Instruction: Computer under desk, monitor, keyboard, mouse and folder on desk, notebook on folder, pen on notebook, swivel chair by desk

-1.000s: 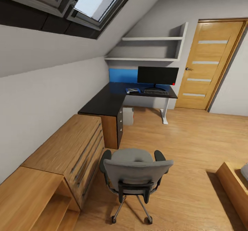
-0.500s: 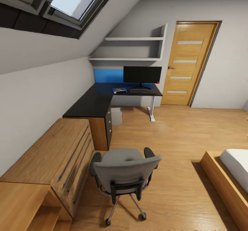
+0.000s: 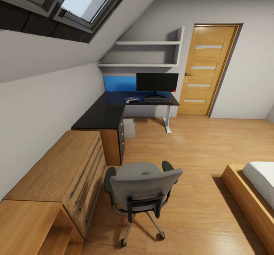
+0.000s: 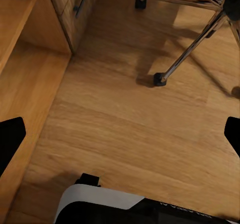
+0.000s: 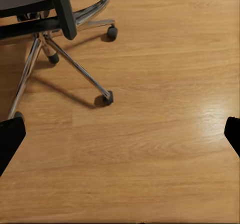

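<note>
Both claws, left claw and right claw, hang wide and empty over the floor. Ahead, the swivel chair stands well apart from the counter; monitor, keyboard and folder already sit there, computer beneath.

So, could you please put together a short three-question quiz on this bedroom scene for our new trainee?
1. True or false: the swivel chair stands tucked in against the desk.
2. Multiple choice: in the head view, the keyboard lies (A) on the chair seat, (B) on the desk in front of the monitor, (C) on the floor.
3. Short answer: what pale boxy thing stands under the desk beside the drawers?

Key
1. False: it stands apart on the open floor, beside the light-wood dresser.
2. B.
3. The computer.
</note>
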